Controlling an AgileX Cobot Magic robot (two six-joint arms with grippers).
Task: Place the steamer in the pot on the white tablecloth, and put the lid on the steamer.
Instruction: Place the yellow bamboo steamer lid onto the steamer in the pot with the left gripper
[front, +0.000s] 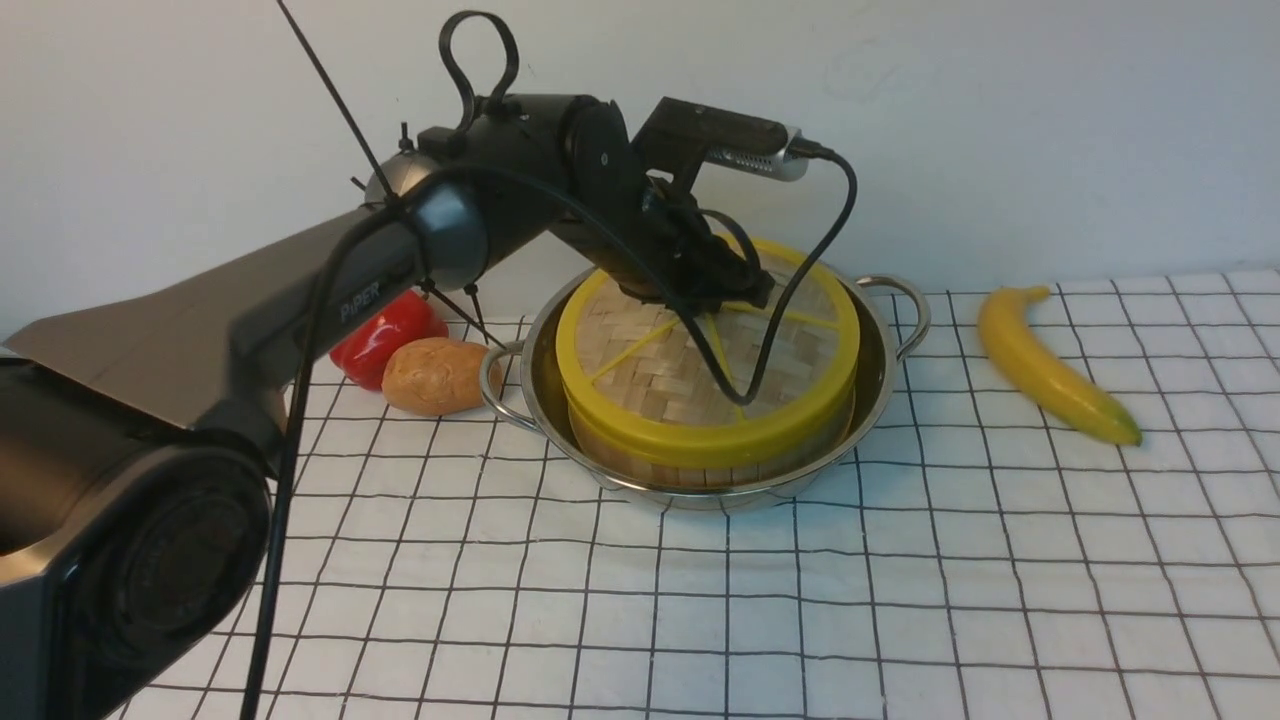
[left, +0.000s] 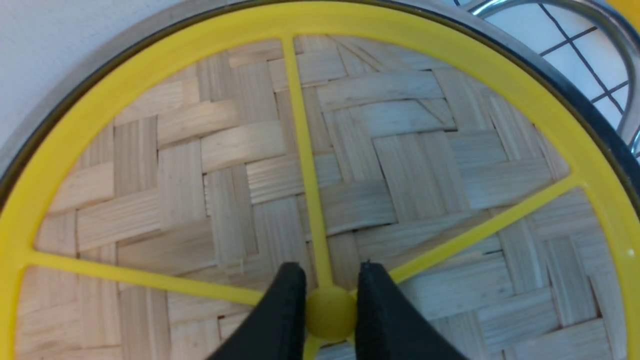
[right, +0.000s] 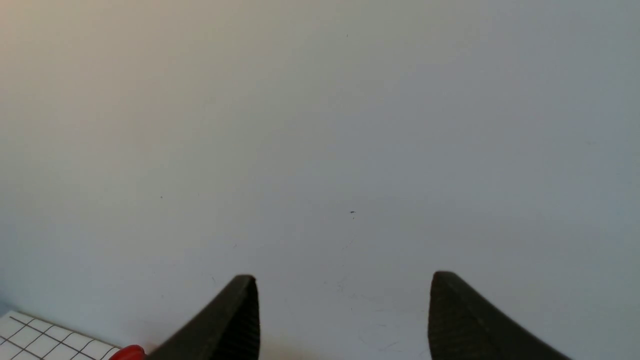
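Note:
The steel pot (front: 880, 372) stands on the white tablecloth (front: 900, 600) near the back wall. The steamer (front: 700, 468) sits inside it; only its bamboo side shows, its contents are hidden. The lid (front: 660, 375) lies on top of the steamer, yellow rim and spokes up. My left gripper (front: 722, 300) is over the lid's middle, shut on the lid's yellow central hub (left: 330, 312), one finger on each side. The pot's rim (left: 575, 95) and a loop handle show in the left wrist view. My right gripper (right: 344, 285) is open and empty, facing the bare wall; it does not show in the front view.
A red pepper (front: 385, 335) and a potato (front: 437, 375) lie just left of the pot. A banana (front: 1045, 365) lies to the pot's right. The wall stands close behind the pot. A red tip (right: 127, 353) and a cloth corner show in the right wrist view.

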